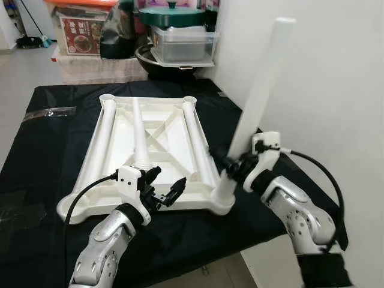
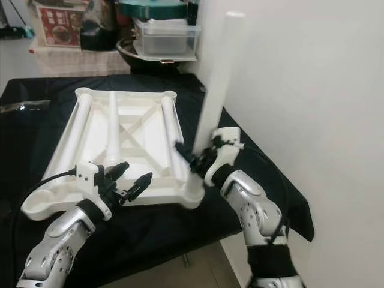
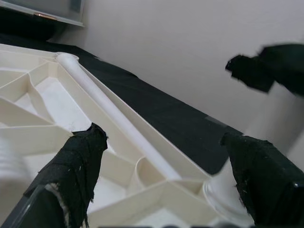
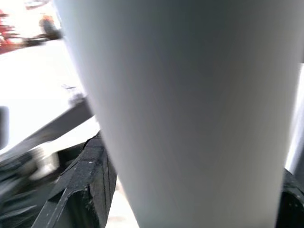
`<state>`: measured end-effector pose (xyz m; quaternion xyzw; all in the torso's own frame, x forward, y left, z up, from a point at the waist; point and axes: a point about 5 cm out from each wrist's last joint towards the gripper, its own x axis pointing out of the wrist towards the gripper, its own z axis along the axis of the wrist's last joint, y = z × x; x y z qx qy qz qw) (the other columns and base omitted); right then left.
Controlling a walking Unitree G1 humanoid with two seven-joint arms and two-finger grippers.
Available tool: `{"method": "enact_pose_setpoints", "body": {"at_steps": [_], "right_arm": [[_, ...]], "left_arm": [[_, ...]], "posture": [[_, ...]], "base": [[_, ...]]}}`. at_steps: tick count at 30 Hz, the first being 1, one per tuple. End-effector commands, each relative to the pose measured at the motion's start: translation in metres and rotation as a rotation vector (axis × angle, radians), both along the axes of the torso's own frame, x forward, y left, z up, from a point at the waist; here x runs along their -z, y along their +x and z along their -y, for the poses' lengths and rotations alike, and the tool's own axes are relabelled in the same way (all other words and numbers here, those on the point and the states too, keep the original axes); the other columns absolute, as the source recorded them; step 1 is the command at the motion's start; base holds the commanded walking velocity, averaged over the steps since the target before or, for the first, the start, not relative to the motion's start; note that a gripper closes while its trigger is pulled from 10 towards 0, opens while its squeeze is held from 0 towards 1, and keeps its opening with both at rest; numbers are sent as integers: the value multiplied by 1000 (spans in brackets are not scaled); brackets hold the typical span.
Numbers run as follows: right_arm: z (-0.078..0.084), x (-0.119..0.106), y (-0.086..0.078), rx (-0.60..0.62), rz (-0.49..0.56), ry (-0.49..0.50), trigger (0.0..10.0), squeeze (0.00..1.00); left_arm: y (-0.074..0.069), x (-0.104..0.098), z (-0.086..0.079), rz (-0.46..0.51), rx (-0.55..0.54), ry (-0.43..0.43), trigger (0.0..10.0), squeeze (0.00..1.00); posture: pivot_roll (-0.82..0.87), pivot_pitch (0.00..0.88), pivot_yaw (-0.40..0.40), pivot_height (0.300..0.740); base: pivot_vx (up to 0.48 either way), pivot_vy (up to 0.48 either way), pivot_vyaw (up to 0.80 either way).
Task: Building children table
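A white plastic table top (image 1: pixel 159 129) lies upside down on a black cloth. Three loose white legs rest in it: one along its left side (image 1: pixel 101 141), one near the middle (image 1: pixel 138 135), one along its right side (image 1: pixel 197 139). A fourth white leg (image 1: pixel 258 96) stands upright in the near right corner socket (image 1: pixel 223 201), leaning slightly right. My right gripper (image 1: pixel 231 167) is shut on this leg low down; the leg (image 4: pixel 190 109) looms close between the black fingers (image 4: pixel 90 185). My left gripper (image 1: pixel 163 185) hovers open over the near edge, holding nothing; its fingers (image 3: pixel 71 166) spread wide.
The black-covered table (image 1: pixel 48 156) ends close to me. A white wall (image 1: pixel 336 90) stands right beside the upright leg. Behind the table are a clear plastic box (image 1: pixel 183 45), a green lidded pot (image 1: pixel 171 15) and a cardboard box (image 1: pixel 81 27). A strip of clear tape lies far left.
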<state>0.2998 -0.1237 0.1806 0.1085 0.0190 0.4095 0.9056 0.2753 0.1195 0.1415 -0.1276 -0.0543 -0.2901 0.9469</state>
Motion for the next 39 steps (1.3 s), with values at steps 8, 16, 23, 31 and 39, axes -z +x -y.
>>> {"method": "enact_pose_setpoints", "body": {"at_steps": [8, 16, 23, 31, 39], "right_arm": [[-10, 32, 5, 6, -96, -82, 0, 0], [70, 68, 39, 926, -357, -188, 0, 0], [64, 52, 26, 1008, -280, -232, 9804, 0], [1, 11, 25, 534, -86, -48, 10000, 1000], [-10, -3, 0, -16, 9, -63, 10000, 0]], "left_arm": [[-2, 4, 1, -16, -1, -1, 10000, 0], [-3, 4, 0, -19, 0, -4, 10000, 0], [-3, 5, -1, -20, 6, 4, 10000, 0], [-2, 5, -1, -19, 2, 5, 10000, 0], [0, 4, -2, -18, -5, -3, 10000, 0]], "posture": [[63, 0, -122, 740], [61, 0, -120, 740], [45, 0, -103, 740], [51, 0, -110, 740], [56, 0, -120, 740]], "base": [[0, 0, 0], [0, 0, 0], [0, 0, 0], [0, 0, 0], [0, 0, 0]]}}
